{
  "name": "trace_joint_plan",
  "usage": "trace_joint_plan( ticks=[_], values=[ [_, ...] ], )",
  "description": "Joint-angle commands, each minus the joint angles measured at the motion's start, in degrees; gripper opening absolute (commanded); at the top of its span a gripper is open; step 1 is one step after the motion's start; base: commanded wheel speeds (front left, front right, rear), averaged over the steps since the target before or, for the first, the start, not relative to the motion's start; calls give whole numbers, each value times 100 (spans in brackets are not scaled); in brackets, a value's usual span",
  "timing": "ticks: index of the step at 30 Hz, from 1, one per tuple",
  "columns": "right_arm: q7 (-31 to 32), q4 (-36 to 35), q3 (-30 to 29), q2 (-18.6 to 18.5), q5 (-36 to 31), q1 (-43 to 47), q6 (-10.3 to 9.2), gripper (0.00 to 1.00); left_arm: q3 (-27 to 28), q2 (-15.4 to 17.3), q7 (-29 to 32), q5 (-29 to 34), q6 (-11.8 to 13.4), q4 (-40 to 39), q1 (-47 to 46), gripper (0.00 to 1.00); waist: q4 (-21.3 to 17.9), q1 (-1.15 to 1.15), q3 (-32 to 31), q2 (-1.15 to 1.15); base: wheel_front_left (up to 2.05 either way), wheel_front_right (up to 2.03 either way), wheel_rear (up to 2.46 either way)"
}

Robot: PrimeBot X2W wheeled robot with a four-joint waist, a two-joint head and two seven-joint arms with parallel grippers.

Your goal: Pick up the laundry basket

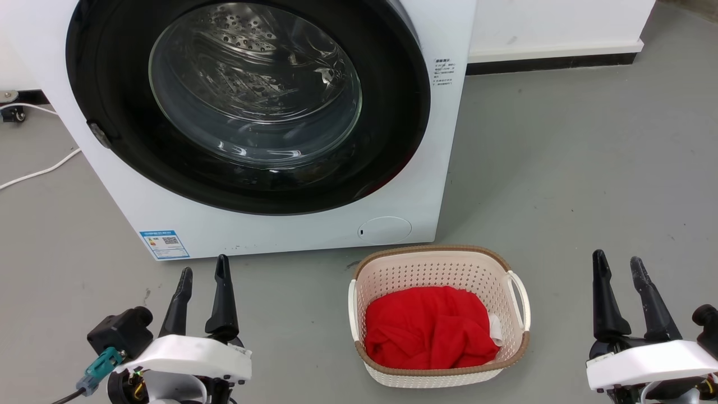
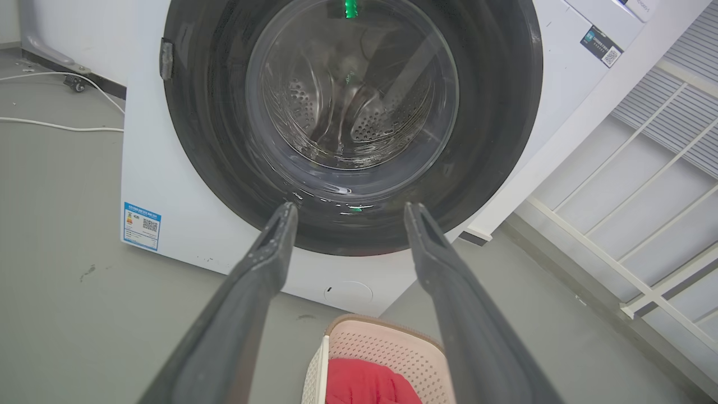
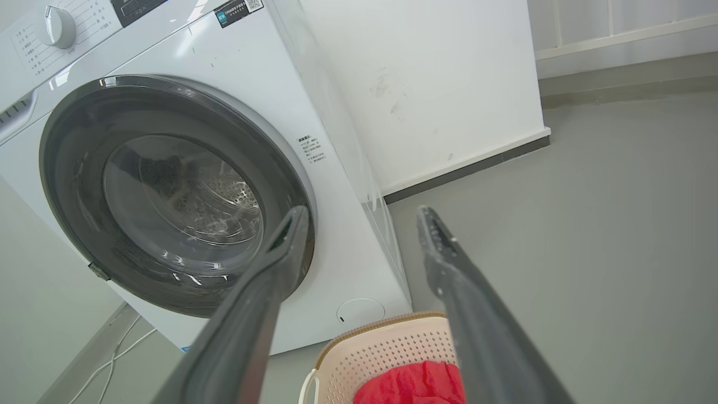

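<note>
The laundry basket [image 1: 443,266], cream-white and perforated with a brown rim and white loop handles, stands on the grey floor in front of the washing machine, with a red cloth [image 1: 429,328] inside. My left gripper [image 1: 203,270] is open at the lower left, well left of the basket. My right gripper [image 1: 618,265] is open at the lower right, a little right of it. Both are empty and apart from the basket. In the left wrist view the basket [image 2: 387,342] lies between the open left gripper [image 2: 348,209] fingers. The basket [image 3: 387,348] sits low in the right wrist view between the right gripper's fingers.
A big white washing machine [image 1: 269,224] with a shut round glass door stands just behind the basket. A white cable [image 1: 39,171] runs over the floor at the left. A white wall with a dark skirting [image 1: 552,62] is at the back right. Open grey floor lies right of the basket.
</note>
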Motion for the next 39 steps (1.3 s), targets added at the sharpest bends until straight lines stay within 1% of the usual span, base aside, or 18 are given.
trace_joint_plan(
  ticks=[1, 12, 23, 30, 39],
  values=[
    [-59, -108, -3, -20, -184, 33, 0, 100, -22, 49, -67, 167, 34, -79, 4, 100, 0, 0, 2, 0, 0, 0, 0],
    [-227, -202, -28, -22, -984, 118, 0, 100, -198, 130, -229, 877, 190, -74, 49, 100, -12, 0, 14, 0, 0, 0, 0],
    [-377, -311, -49, -24, -1641, 182, 0, 100, -279, 152, -377, 1424, 343, -142, 81, 100, -23, 0, 43, 0, 0, 0, 0],
    [-458, -388, -43, -24, -1989, 232, 0, 100, -217, 129, -468, 1713, 361, -234, 139, 100, -22, 0, 51, 0, 0, 0, 0],
    [-572, -466, -48, -26, -2418, 299, -1, 100, -133, 90, -569, 2137, 299, -322, 254, 100, -22, 0, 63, 0, 0, 0, 0]
  ],
)
